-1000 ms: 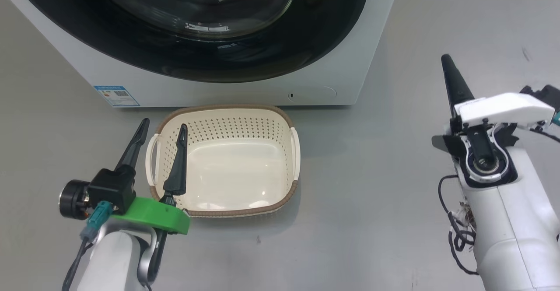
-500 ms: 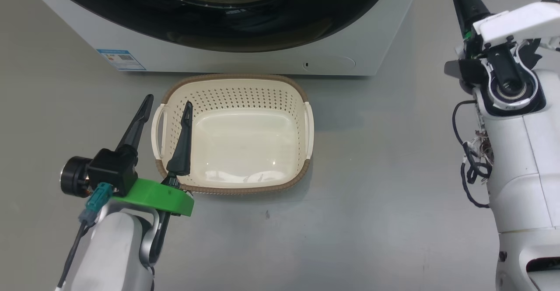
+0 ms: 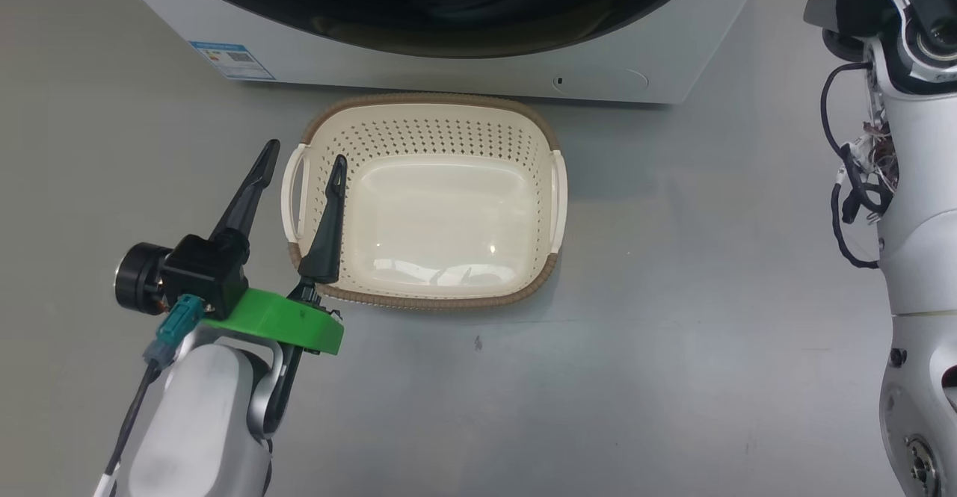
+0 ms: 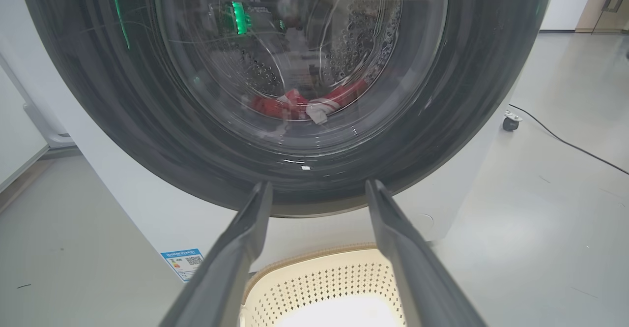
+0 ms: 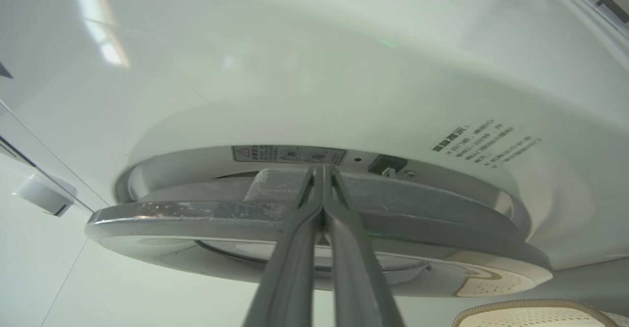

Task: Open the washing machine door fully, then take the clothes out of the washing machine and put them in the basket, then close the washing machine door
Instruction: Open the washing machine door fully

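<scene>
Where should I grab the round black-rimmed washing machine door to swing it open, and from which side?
Likely the outer edge of the round black-rimmed door on the robot's right, hooked from behind: a gap shows between it and the white washing machine front, and the right gripper, jaws shut, points into it.

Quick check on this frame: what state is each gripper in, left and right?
Left gripper: open, empty, above the basket at its left handle.
Right gripper: shut, holding nothing, tips at the washing machine door edge.

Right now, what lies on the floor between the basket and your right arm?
Nothing: in the head view the grey floor between the basket and the right arm is bare.
</scene>
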You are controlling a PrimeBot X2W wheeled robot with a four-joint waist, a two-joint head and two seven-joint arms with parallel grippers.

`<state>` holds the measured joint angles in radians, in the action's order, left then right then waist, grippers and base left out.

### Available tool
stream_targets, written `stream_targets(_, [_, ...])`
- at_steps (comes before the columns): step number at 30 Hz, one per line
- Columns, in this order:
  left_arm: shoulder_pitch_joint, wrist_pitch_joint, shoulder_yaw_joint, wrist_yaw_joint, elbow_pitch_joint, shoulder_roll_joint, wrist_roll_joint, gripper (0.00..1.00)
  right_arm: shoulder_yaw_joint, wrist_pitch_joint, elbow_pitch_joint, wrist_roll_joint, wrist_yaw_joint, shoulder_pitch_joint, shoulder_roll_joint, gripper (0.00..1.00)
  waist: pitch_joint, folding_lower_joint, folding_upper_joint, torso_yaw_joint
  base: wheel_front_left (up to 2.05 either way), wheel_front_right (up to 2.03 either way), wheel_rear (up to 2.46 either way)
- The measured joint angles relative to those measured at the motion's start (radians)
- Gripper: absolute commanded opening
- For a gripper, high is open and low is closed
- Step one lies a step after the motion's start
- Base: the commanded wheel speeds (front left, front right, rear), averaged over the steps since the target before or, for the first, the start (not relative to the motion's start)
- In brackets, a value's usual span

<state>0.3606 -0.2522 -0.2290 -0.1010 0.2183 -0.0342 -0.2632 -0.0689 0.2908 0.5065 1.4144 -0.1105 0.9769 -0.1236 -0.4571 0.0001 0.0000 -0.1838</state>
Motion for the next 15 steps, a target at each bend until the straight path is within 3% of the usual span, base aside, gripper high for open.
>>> stream_targets(15, [0.015,0.0,-0.017,-0.003,0.002,0.002,-0.019,1.0,-0.021,0.077,0.09,0.0,0.006,0.121,-0.033,0.0,-0.021,0.0,0.0,-0.027,0.0,0.0,0.0])
